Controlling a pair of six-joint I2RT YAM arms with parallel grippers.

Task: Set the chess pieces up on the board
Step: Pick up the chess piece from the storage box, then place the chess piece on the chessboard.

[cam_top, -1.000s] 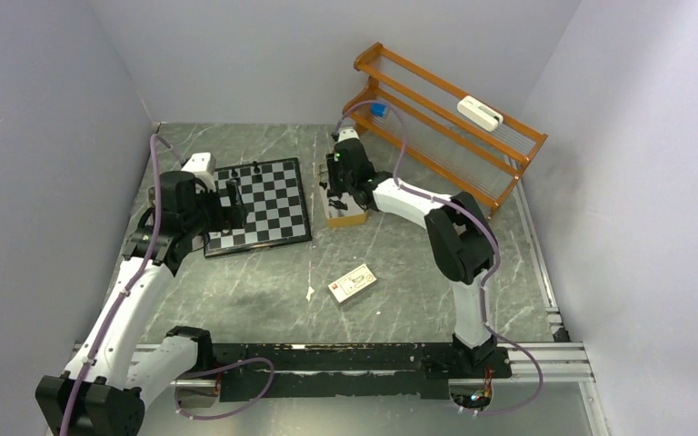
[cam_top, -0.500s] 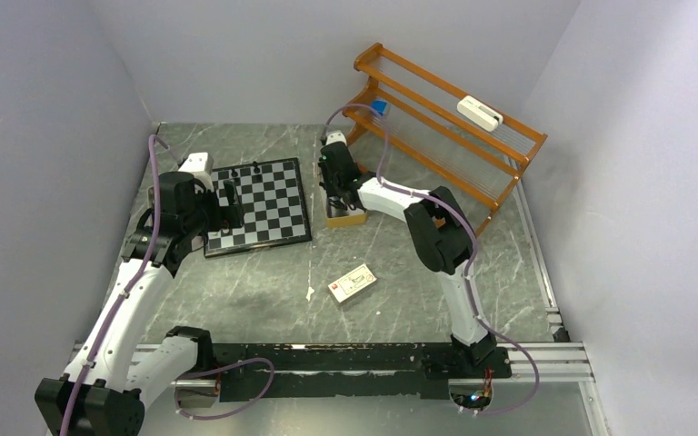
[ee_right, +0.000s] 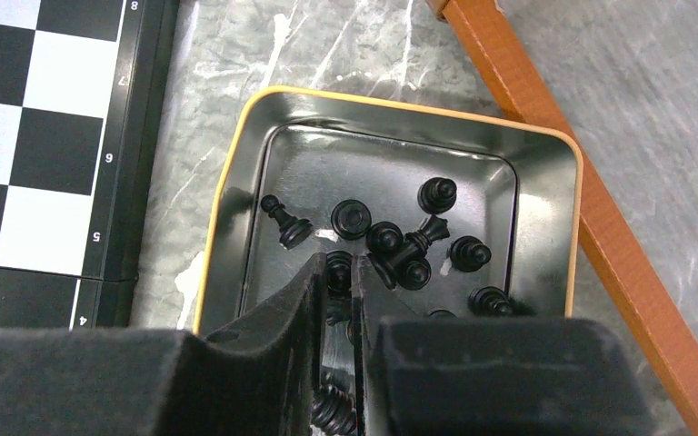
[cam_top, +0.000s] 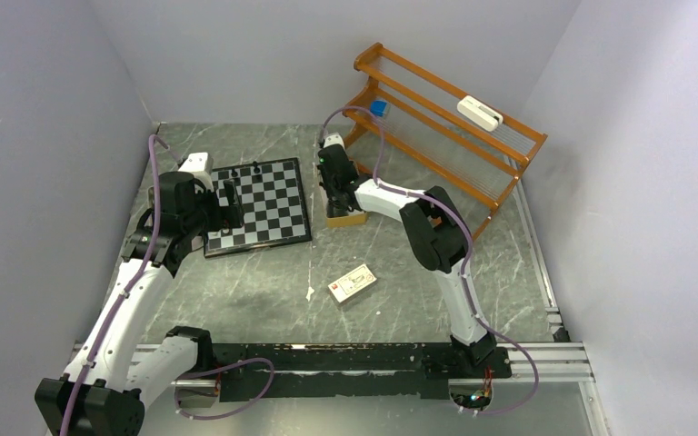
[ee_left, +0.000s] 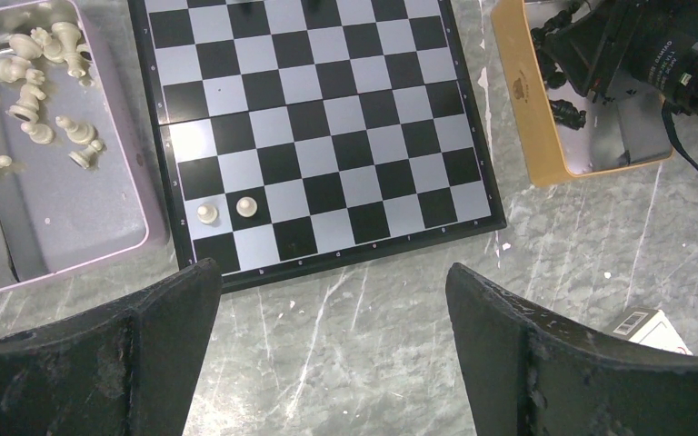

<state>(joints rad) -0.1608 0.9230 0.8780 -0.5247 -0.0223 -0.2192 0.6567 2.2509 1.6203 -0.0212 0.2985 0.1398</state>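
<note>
Chess pieces (ee_right: pixel 384 238) in tin (ee_right: pixel 532 236) beneath right tool (ee_right: pixel 338 265)

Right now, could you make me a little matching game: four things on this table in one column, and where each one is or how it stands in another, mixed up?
Things:
1. two pale pawns
2. black pieces
3. loose pale pieces
4. left gripper

Places or states:
A. lying in the yellow-rimmed tin
B. wide open, holding nothing
C. standing on the board
D. heaped in the lilac tin

Pairs: 1-C, 2-A, 3-D, 4-B.
</note>
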